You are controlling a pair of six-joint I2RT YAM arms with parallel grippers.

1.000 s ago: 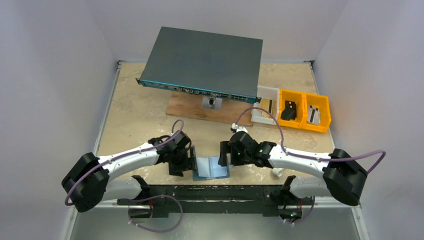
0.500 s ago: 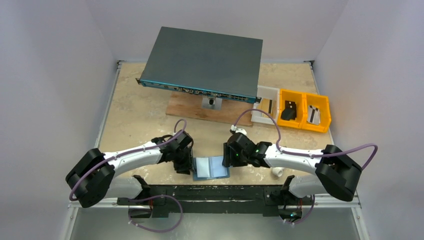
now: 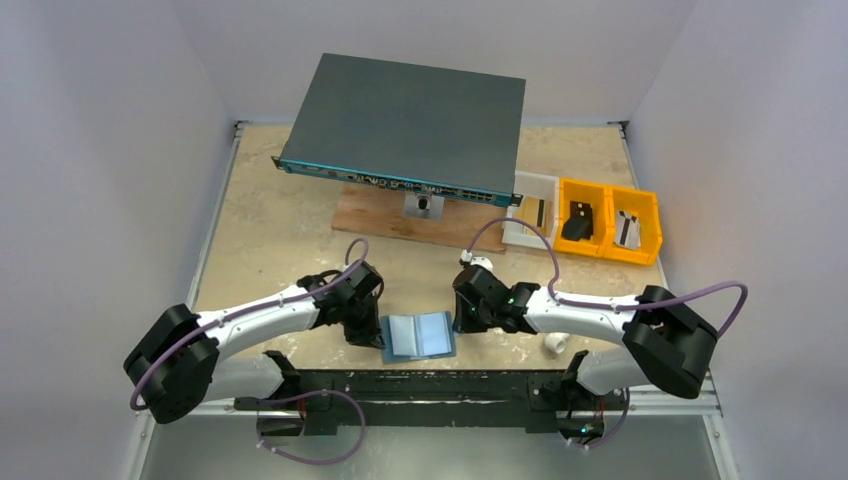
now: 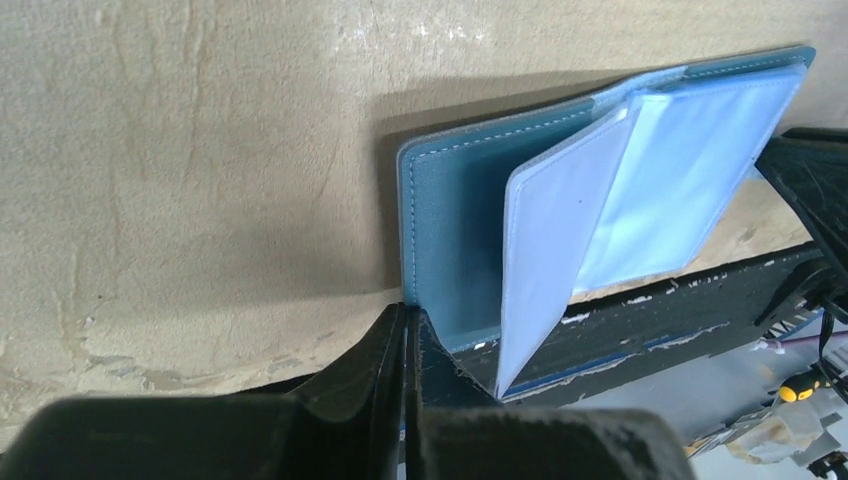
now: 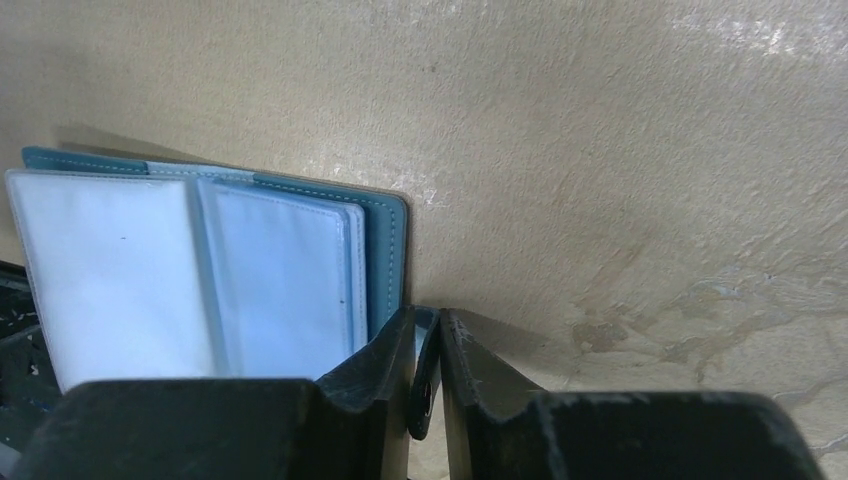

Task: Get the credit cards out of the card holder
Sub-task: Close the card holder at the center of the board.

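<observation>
- The beige table point(image 3: 270, 230) carries everything, with pale walls around it.
- A large dark grey box point(image 3: 410, 115) sits at the far side, its front edge raised over a wooden board point(image 3: 370, 215).
- The left arm point(image 3: 260, 318) and the right arm point(image 3: 590, 315) reach inward from the near corners and point at each other low over the table.
- A white bin point(image 3: 522, 238) and two yellow bins point(image 3: 600, 248) stand in a row to the right of the board.
- The card holder point(image 3: 418, 336) lies open between the two arms, at the near edge of the table, with its steel-blue cover on the tabletop.
- The left gripper point(image 4: 405, 335) has its fingers pressed together with no gap, pinching the corner of the card holder's left cover.
- The right gripper point(image 5: 428, 340) is nearly closed and nips the snap tab point(image 5: 424, 385) that sticks out from the right cover.
- Pale inner sleeves point(image 4: 540, 270) fan up from the spine, one standing almost upright; I cannot tell the credit cards apart from the sleeves.
- A small white piece point(image 3: 552, 345) lies just beside the right arm.
</observation>
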